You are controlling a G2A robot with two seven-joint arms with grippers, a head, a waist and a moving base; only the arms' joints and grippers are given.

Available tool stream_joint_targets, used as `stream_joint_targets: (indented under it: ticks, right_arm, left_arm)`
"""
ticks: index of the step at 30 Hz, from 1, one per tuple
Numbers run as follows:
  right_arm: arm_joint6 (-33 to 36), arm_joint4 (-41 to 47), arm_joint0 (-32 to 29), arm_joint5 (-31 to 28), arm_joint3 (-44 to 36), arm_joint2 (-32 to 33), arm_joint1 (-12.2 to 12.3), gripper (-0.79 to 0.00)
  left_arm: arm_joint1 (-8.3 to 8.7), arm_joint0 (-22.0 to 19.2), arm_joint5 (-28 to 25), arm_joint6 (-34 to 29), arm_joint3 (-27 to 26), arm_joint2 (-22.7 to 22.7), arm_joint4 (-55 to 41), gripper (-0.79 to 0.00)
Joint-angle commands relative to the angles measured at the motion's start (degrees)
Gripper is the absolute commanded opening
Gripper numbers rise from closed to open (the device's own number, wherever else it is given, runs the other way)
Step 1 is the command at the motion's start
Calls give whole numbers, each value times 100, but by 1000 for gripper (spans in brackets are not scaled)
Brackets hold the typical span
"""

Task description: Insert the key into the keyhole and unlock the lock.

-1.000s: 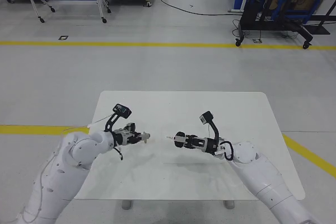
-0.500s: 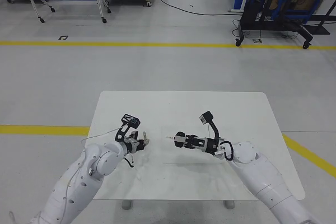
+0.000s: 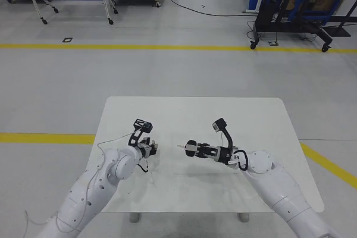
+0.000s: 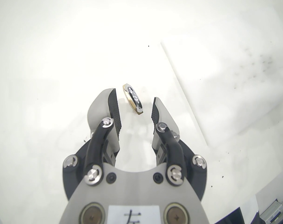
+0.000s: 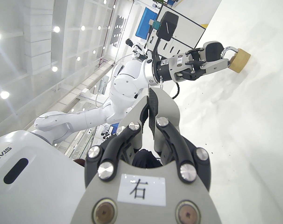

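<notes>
- Table [image 3: 256, 119]: the white top across the middle of the top view. You find both grippers over its centre-left part.
- Left gripper [image 4: 134, 94]: left of centre in the top view, tilted down toward the table. Its jaws stand apart.
- Lock [image 4: 132, 99]: a brass padlock with a chrome shackle, resting on the table between the left gripper's spread fingertips. In the left wrist view you can see a gap between it and each pad. In the right wrist view the shackle points toward that gripper.
- Key [image 3: 180, 146]: a small pale sliver near the centre of the top view. It juts from the right gripper toward the left one and stays apart from the lock. It is too small for you to make out detail.
- Right gripper [image 5: 152, 94]: just right of centre in the top view, held above the table with its pads pressed together on the key.
</notes>
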Motion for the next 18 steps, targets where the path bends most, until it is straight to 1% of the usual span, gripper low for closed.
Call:
stream_joint_targets:
  ticks: [1,3,4,6,8,14,16,18]
  right_arm:
    - [0,0,0,0,0,0,0,-785]
    - [0,0,0,0,0,0,0,-785]
    - [0,0,0,0,0,0,0,-785]
    - [0,0,0,0,0,0,0,-785]
    - [0,0,0,0,0,0,0,-785]
    - [0,0,0,0,0,0,0,-785]
    - [0,0,0,0,0,0,0,-785]
    - [0,0,0,0,0,0,0,-785]
  left_arm:
    - [-23,-29,-2,-7,46,39,21,-554]
    - [-41,-49,-1,-12,97,55,42,-603]
    - [-50,-57,-4,-9,116,61,50,-653]
    - [-65,-64,-4,5,148,69,73,-711]
    - [-78,-69,-10,4,165,70,87,-723]
    - [-110,-58,-9,51,192,44,120,-702]
    - [-119,-51,-13,75,189,29,139,-677]
    - [-126,-39,-27,97,188,13,149,-634]
